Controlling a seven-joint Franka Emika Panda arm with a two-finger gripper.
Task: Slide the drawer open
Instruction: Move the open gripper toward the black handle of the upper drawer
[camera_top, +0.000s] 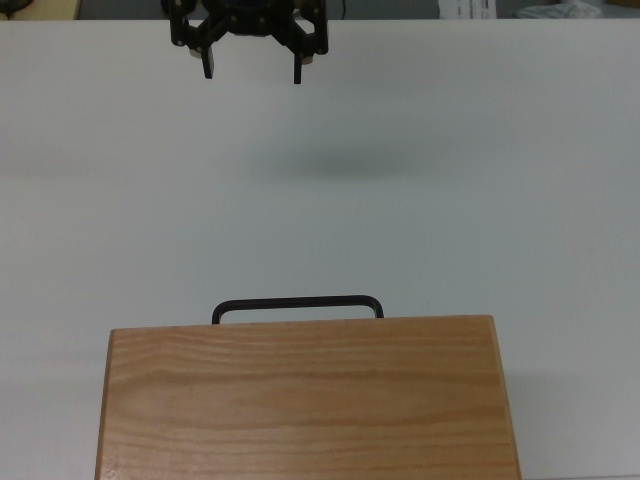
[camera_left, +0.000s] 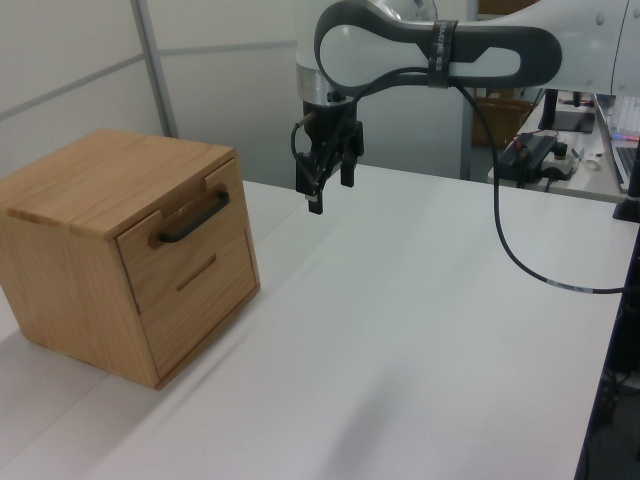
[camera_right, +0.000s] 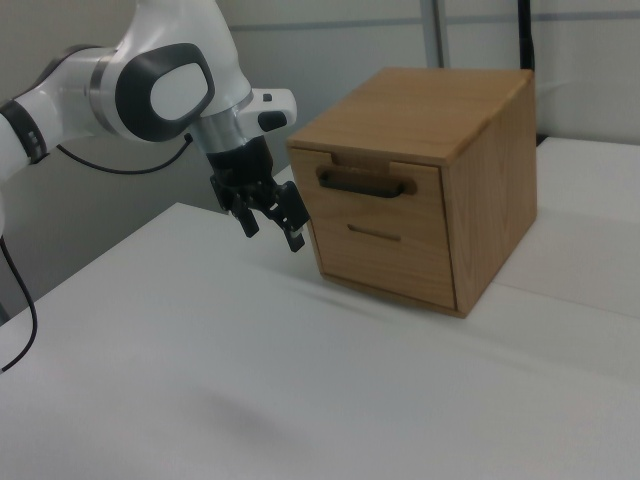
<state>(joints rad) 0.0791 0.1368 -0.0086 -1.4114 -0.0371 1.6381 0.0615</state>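
- The wooden cabinet (camera_top: 305, 400) fills the near edge of the top view, its flat grained top facing up; it stands on the white tabletop (camera_top: 480, 200).
- The drawer (camera_right: 378, 188) is the upper one in the cabinet's front, pushed in flush with the front face. In the left view it sits at the cabinet's right face, in the right view at its left face.
- Its thin black handle (camera_top: 297, 305) juts out from the cabinet front toward the far side of the top view; nothing touches it.
- A second, lower drawer front (camera_left: 195, 305) below it carries only a narrow slot.
- Beyond the handle lies a bare stretch of tabletop with a faint shadow on it.
- The gripper (camera_top: 252, 72) hangs at the far edge of the top view, well apart from the handle and clear above the tabletop, its jaws apart and pointing down, holding nothing.
- In the right view the white arm (camera_right: 160, 90) reaches in from the right view's left.
- In the left view a black cable (camera_left: 520, 255) droops from the arm at the left view's right.
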